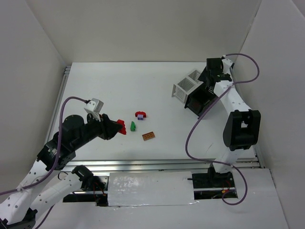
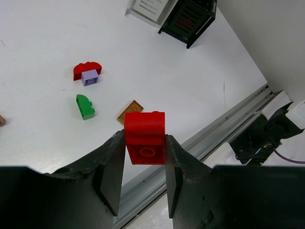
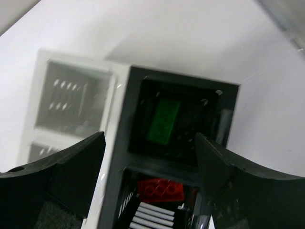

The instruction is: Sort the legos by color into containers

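Note:
My left gripper [image 2: 145, 160] is shut on a red lego [image 2: 145, 137], held above the table's front left; it shows in the top view [image 1: 122, 128]. On the table lie a green lego [image 1: 133, 126] [image 2: 85, 106], an orange-brown plate [image 1: 148, 136] [image 2: 130, 111], and a red arch lego stacked with a purple brick [image 1: 140, 115] [image 2: 88, 73]. My right gripper [image 3: 150, 157] is open above the black container [image 3: 186, 86], which holds a green lego [image 3: 163, 121] in one compartment and a red lego [image 3: 161, 190] in the nearer one. A white container [image 1: 186, 87] [image 3: 71, 95] stands beside it.
White walls enclose the table [image 1: 105, 90] on the left, back and right. A metal rail [image 1: 162, 164] runs along the front edge. A small brown piece [image 2: 2, 120] shows at the left edge of the left wrist view.

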You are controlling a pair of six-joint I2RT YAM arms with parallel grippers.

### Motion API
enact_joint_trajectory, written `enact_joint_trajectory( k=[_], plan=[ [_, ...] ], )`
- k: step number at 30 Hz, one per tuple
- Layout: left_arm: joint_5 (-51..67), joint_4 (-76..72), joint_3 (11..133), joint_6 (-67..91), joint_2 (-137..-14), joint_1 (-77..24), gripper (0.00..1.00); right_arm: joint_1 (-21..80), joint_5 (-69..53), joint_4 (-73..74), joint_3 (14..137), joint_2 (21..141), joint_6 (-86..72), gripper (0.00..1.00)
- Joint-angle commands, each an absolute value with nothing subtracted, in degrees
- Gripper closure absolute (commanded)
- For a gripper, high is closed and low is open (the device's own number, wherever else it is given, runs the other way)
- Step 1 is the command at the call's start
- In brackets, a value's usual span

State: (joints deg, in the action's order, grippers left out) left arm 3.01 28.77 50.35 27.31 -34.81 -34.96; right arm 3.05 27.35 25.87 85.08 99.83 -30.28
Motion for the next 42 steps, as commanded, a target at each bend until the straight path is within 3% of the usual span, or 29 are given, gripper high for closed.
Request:
enact_joint_trajectory(
  k=[1,2,3,6,10,12,15,26,28,31,32,33,34,35,36,37,38,42],
  plan=[
    [5.4,23.5,50.1,28.6,-36.0,-34.9,1.0,3.2,8.3,23.7,83.3,91.3,-25.5,0.17],
    [7.0,20.8,49.9,29.8,-36.5,-34.9,1.0,4.6,-1.5,21.4,80.7,88.7,-23.6,0.17],
    [10.5,19.3,49.8,30.2,-37.4,-35.0,1.0,5.8,-23.4,14.7,74.1,83.0,-21.9,0.14],
    [16.0,13.0,50.2,31.6,-39.4,-34.9,1.0,15.3,-48.9,1.9,61.9,71.8,-19.9,0.09],
    [21.9,7.0,51.3,34.4,-41.0,-34.9,1.0,30.6,-52.4,-10.7,51.1,60.8,-23.2,0.06],
    [24.0,2.9,51.3,35.8,-41.9,-34.9,1.0,34.6,-55.6,-23.8,45.5,58.2,-28.2,0.06],
    [27.7,0.3,50.9,37.6,-42.6,-34.9,1.0,36.9,-56.5,-32.1,43.3,58.0,-35.8,0.06],
    [31.9,-9.0,47.6,41.7,-41.2,-34.9,1.0,44.6,-49.4,-26.0,49.8,61.2,-35.4,0.09],
    [32.6,-9.3,47.6,41.7,-41.6,-34.9,1.0,45.0,-49.1,-27.1,50.2,61.3,-36.3,0.16],
    [32.6,-9.5,47.5,41.8,-42.1,-34.9,1.0,45.6,-49.4,-29.4,50.4,61.9,-37.9,0.39],
    [32.5,-9.8,47.4,41.9,-42.4,-35.0,1.0,45.6,-49.6,-29.6,50.7,62.5,-38.0,0.69],
    [32.4,-9.9,47.4,41.9,-42.5,-35.0,1.0,45.6,-49.2,-29.4,50.9,62.8,-38.0,0.85],
    [31.8,-9.8,47.4,41.9,-42.5,-35.0,1.0,45.6,-48.7,-29.0,50.9,62.9,-37.7,0.97],
    [30.9,-9.4,47.9,41.7,-42.7,-35.0,0.99,45.5,-48.1,-28.4,50.8,63.0,-37.1,1.0],
    [29.0,-6.1,48.4,41.4,-42.8,-34.9,0.86,45.7,-46.9,-25.1,50.9,62.8,-36.1,1.0],
    [21.3,-2.8,49.4,41.0,-42.8,-35.0,0.07,45.5,-42.7,-22.3,51.1,62.5,-32.8,1.0],
    [17.3,1.0,51.8,40.5,-43.1,-34.9,0.01,45.4,-39.9,-16.6,51.2,62.0,-31.1,1.0],
    [-11.5,25.3,61.5,39.0,-45.2,-34.9,0.01,37.7,-23.1,-3.2,50.9,61.5,-30.1,1.0]
  ],
)
